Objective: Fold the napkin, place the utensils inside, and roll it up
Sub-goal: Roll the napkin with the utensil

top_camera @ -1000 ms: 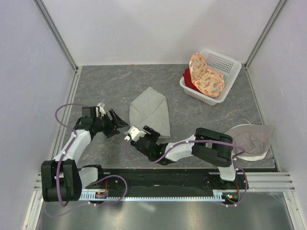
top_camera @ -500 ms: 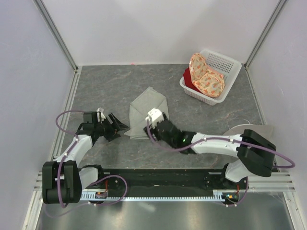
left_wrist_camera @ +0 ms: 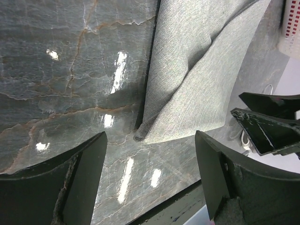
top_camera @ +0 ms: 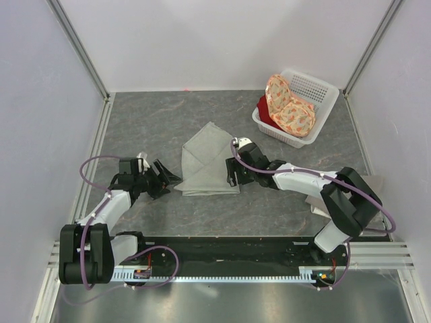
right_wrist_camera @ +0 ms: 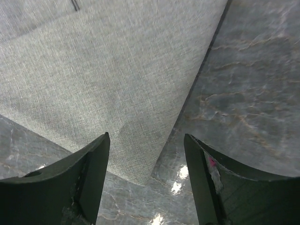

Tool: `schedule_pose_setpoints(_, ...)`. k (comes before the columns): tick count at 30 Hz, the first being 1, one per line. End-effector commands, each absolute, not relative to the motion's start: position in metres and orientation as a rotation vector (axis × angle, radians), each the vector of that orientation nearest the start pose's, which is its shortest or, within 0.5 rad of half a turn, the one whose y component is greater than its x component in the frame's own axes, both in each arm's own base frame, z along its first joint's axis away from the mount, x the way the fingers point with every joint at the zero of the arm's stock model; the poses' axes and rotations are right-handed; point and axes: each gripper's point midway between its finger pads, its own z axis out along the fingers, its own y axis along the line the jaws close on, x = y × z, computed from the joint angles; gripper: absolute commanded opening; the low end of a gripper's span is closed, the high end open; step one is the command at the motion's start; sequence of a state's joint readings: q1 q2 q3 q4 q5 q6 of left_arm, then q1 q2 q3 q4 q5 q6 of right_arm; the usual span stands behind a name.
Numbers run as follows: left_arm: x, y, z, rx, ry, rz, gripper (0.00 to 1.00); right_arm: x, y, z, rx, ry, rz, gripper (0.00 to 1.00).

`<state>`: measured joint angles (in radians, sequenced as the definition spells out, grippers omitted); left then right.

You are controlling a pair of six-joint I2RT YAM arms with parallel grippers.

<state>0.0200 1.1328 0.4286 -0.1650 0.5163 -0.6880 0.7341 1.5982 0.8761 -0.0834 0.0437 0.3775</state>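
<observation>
Tools are both spread wide, with nothing gripped. The left tool (top_camera: 167,177) is held low over the tabletop (top_camera: 148,121), just left of the near left corner of the napkin (top_camera: 210,161), and that corner is framed between its fingers (left_wrist_camera: 84,173). The right tool (right_wrist_camera: 146,137) is poised over the napkin's near right corner. The napkin is laid folded and flat. Well beyond its right side, orange floral and red cloths are piled in a white basket (top_camera: 318,85).
</observation>
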Motion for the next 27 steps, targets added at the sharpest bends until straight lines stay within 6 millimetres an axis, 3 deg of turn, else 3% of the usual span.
schedule_pose_setpoints(1, 0.253, -0.103, 0.051, -0.656, 2.407, -0.901, 0.83, 0.284, 0.285, 0.048, -0.374, 2.456, 0.600, 0.71)
schedule_pose_setpoints(7, 0.253, -0.104, 0.053, -0.644, 2.402, -0.908, 0.83, 0.282, 0.274, 0.028, -0.343, 2.538, 0.575, 0.62)
schedule_pose_setpoints(10, 0.252, -0.104, 0.052, -0.643, 2.406, -0.905, 0.83, 0.280, 0.264, 0.024, -0.309, 2.559, 0.578, 0.42)
schedule_pose_setpoints(15, 0.246, -0.112, 0.047, -0.619, 2.430, -0.911, 0.82, 0.274, 0.259, 0.018, -0.294, 2.583, 0.631, 0.28)
schedule_pose_setpoints(22, 0.240, -0.125, 0.038, -0.594, 2.465, -0.931, 0.81, 0.269, 0.255, 0.007, -0.274, 2.612, 0.668, 0.27)
schedule_pose_setpoints(27, 0.239, -0.132, 0.029, -0.600, 2.484, -0.926, 0.70, 0.268, 0.255, 0.005, -0.269, 2.617, 0.682, 0.27)
